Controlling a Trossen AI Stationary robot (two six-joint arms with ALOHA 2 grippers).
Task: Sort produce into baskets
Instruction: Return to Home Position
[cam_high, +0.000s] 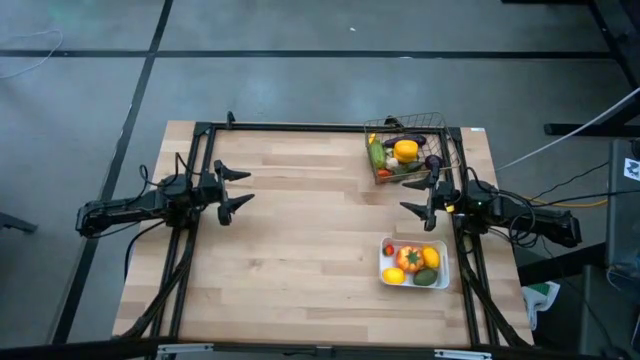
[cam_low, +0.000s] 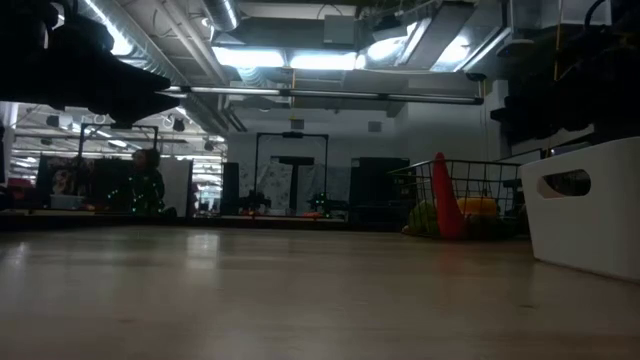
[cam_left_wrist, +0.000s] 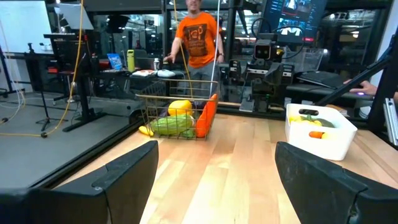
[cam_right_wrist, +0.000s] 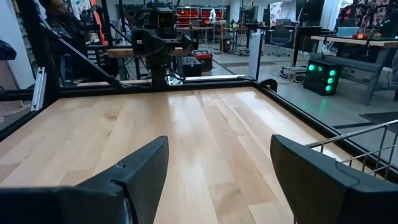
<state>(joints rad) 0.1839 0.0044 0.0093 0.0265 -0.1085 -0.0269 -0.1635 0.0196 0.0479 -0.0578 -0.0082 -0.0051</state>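
The wire-mesh basket (cam_high: 410, 150) stands at the table's far right and holds produce: a yellow piece (cam_high: 405, 150), green cucumbers (cam_high: 377, 153), a purple eggplant (cam_high: 415, 140). The white tray (cam_high: 413, 263) sits near the right front with an orange-red fruit, yellow lemons and a green piece. My left gripper (cam_high: 238, 187) hangs open at the table's left edge, pointing level across the table. At the right edge my right gripper (cam_high: 418, 196) hangs open between basket and tray. Neither holds anything.
A black frame (cam_high: 300, 127) runs along the table's far and side edges. The bare wooden tabletop (cam_high: 310, 230) lies between the two arms. Beyond the table a person in an orange shirt (cam_left_wrist: 199, 37) stands behind the basket.
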